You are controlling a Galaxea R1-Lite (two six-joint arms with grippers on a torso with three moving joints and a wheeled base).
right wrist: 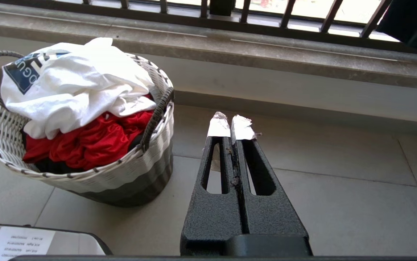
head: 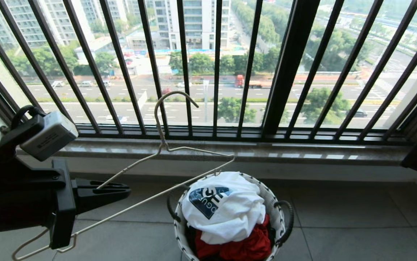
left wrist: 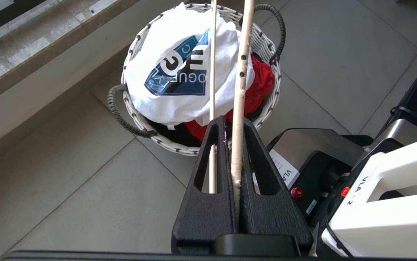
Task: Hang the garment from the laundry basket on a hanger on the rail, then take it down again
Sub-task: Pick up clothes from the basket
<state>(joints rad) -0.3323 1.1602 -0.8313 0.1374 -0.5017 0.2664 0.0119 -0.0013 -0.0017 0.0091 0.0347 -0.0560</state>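
Cream-white wire hanger clamped by its shoulder in left gripper, left of laundry basket; garment heaped inside. Right gripper closed, empty. Probably best: lower hanger end toward neckband, slowly.

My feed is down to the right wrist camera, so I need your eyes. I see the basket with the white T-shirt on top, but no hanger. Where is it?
Observer: The left end effector is shut on the hanger, clamping one of its wires out in front of the robot.
Operator: How close is it to the basket?
Observer: In the head view its far end sits right by the window-side rim of the laundry basket, above the garment. I cannot tell whether wire and rim touch.
Operator: Which way is the hook pointing?
Observer: Up and towards the window bars. It is hooked on nothing.
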